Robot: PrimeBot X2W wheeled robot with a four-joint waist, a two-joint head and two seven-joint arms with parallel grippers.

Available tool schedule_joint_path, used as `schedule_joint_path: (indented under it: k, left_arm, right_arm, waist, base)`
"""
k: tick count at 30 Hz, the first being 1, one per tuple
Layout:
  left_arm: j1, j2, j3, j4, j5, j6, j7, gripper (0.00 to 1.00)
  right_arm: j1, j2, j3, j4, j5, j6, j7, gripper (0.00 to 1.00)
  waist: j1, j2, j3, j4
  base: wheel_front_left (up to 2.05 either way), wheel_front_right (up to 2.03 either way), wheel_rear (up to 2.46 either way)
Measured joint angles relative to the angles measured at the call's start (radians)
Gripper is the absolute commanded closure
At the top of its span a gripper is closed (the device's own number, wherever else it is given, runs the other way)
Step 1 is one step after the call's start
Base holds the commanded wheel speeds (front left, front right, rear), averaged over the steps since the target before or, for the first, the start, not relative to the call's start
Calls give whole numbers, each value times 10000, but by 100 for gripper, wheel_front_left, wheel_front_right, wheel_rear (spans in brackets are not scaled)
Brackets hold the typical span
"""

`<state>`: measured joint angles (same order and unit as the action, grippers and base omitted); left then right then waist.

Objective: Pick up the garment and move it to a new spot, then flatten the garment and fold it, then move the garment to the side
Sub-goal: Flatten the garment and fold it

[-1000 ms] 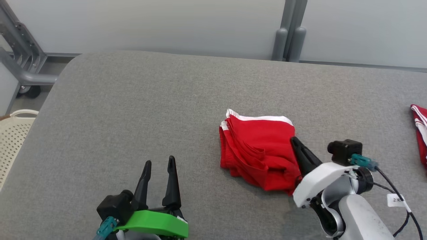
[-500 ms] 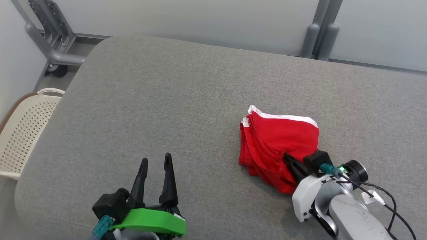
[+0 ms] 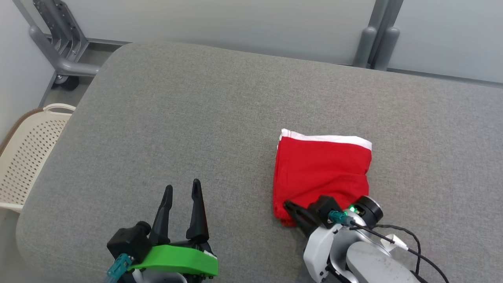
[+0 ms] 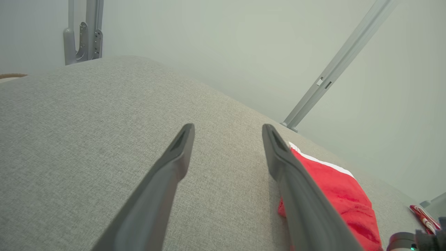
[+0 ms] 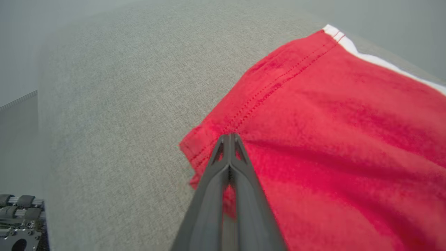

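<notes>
Nearest the robot, the right claw (image 3: 288, 204) is closed tight. Its tips sit on the near left corner of the red cloth garment with a white band (image 3: 322, 169). In the right wrist view the tips of this claw (image 5: 230, 136) meet at the stitched hem and a crease runs out from them, so I judge that it pinches that corner. The rest of the garment (image 5: 331, 122) spreads away from the claw, ahead and to its right.

The left claw (image 3: 181, 185) hangs wide open and holds nothing. It is well apart from the garment, which lies to its right, so the right arm is much the nearer. In the left wrist view the open left claw (image 4: 228, 130) has the garment (image 4: 331, 184) beyond its right finger.

The garment lies flat on the grey fabric-covered pad (image 3: 177, 118), right of centre. Its slightly longer axis runs near to far, and the white band lies across its far edge. Any slide to the side would likely start from the garment's right side.

Half a second ago the garment was bunched, with pleats stacked along its left side, and the right claw was at its near right. Now it is a smooth rectangle with the claw at its near left. The left claw has not shifted.
</notes>
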<state>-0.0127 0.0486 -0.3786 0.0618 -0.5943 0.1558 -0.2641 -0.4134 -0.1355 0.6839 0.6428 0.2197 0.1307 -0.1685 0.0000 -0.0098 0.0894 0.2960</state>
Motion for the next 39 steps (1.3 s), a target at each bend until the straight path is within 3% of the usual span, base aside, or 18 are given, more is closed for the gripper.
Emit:
schedule_joint_path:
  k: [12, 18, 25, 26, 27, 28, 29, 30, 39]
  left_arm:
    - [-30, 0, 92, 19, -2, 27, 0, 0]
    - [14, 0, 228, 12, -2, 36, 0, 0]
    - [92, 0, 278, 8, 2, 38, -2, 0]
    - [136, 0, 284, 8, 13, 36, 0, 0]
    - [157, 0, 284, 10, 13, 36, 0, 0]
    - [171, 0, 282, 13, 13, 31, 0, 0]
    - [176, 0, 286, 15, 13, 31, 0, 0]
    - [180, 0, 299, 13, 13, 31, 0, 0]
    - [195, 0, 339, 0, 31, 29, 0, 0]
  right_arm:
    - [-400, 165, 546, 545, 445, 0, -360, 100]
    - [-478, 29, -132, -571, 604, 0, -539, 100]
    - [49, -176, -1662, -2138, 688, 0, -221, 100]
    - [273, -222, -2161, -2487, 723, 0, 25, 72]
    - [389, -263, -2383, -2648, 711, 0, 146, 55]
    - [500, -311, -2619, -2767, 681, 0, 303, 25]
    - [620, -341, -2828, -2895, 667, 0, 445, 8]
    - [739, -353, -3018, -3024, 654, -2, 593, 0]
    - [1629, -374, -4353, -4094, 658, 0, 1689, 0]
  waist:
    - [1, 0, 5, -56]
    - [1, 0, -165, -262]
    - [1, 0, -393, -685]
    - [1, 0, -450, -824]
    - [1, 0, -478, -891]
    - [1, 0, -504, -959]
    - [1, 0, -528, -1023]
    - [1, 0, -548, -1087]
    - [1, 0, -617, -1510]
  base:
    - [0, 0, 0]
    - [0, 0, 0]
    - [0, 0, 0]
    - [0, 0, 0]
    - [0, 0, 0]
    - [0, 0, 0]
    - [0, 0, 0]
    - [0, 0, 0]
    - [0, 0, 0]
